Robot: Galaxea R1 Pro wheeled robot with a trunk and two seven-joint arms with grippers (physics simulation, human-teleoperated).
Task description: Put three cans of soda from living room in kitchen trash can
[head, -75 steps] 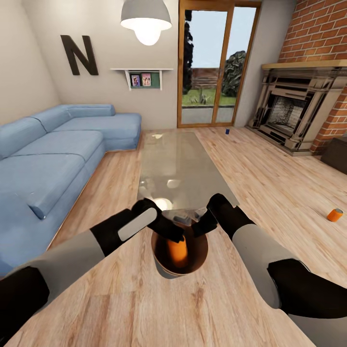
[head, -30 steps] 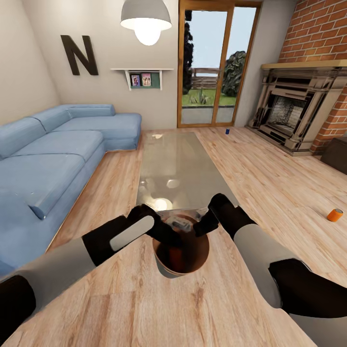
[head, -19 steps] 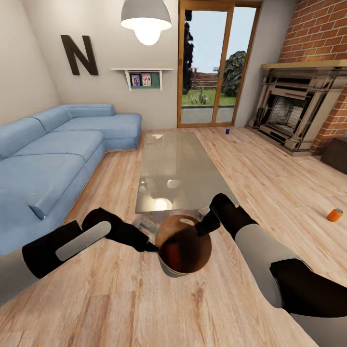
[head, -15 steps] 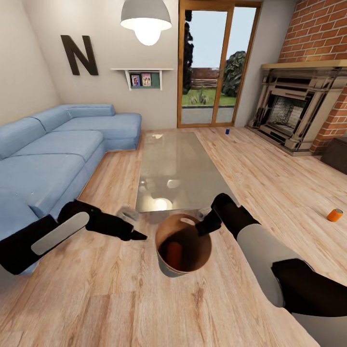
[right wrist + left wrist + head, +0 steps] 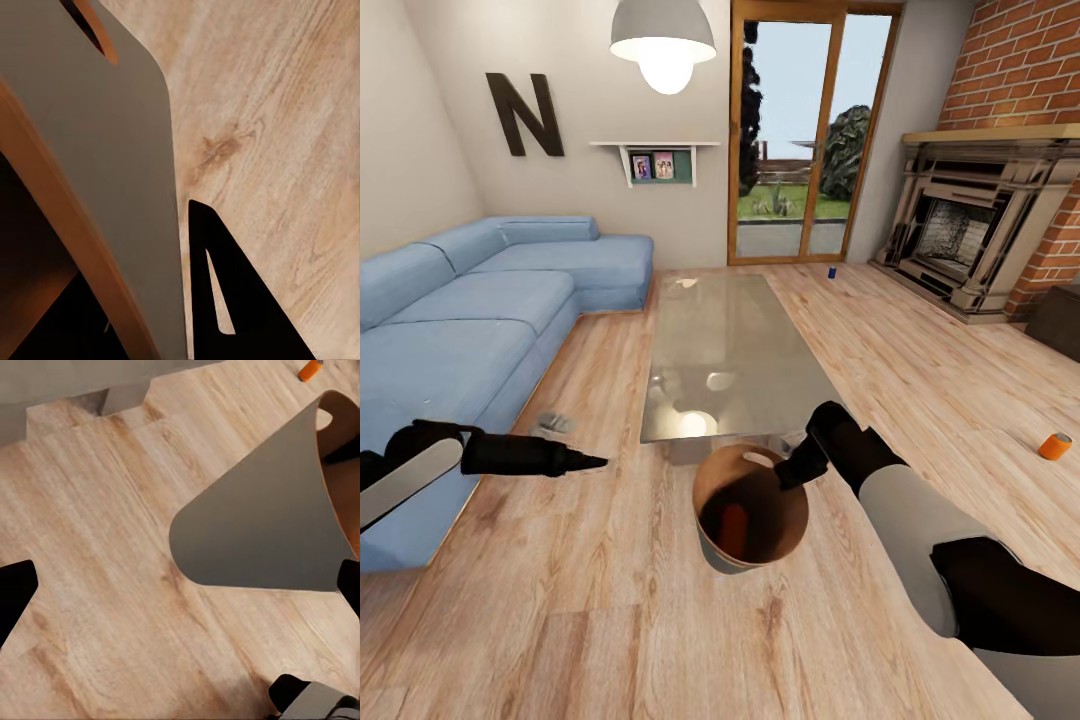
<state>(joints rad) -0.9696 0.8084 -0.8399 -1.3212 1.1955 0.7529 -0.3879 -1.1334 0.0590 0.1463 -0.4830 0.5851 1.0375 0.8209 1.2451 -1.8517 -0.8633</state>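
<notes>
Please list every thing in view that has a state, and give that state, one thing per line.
tash can: held up off the floor by its rim, tilted, one orange can inside.
orange can in the bin: upright.
orange can on the floor: lying on its side.
blue can: standing on the floor near the glass door.
right gripper: shut on the bin's rim.
left gripper: empty; open or shut unclear.

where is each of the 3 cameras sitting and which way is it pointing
Head view: high on the robot, looking forward and down over the living room; both arms show, right gripper on the rim of the tash can.
Left wrist view: on the left arm, looking down at the wood floor and the bin's grey outside; dark fingertips at the edges.
Right wrist view: on the right arm, close against the bin wall; one black finger outside it.
All three share the bin.
</notes>
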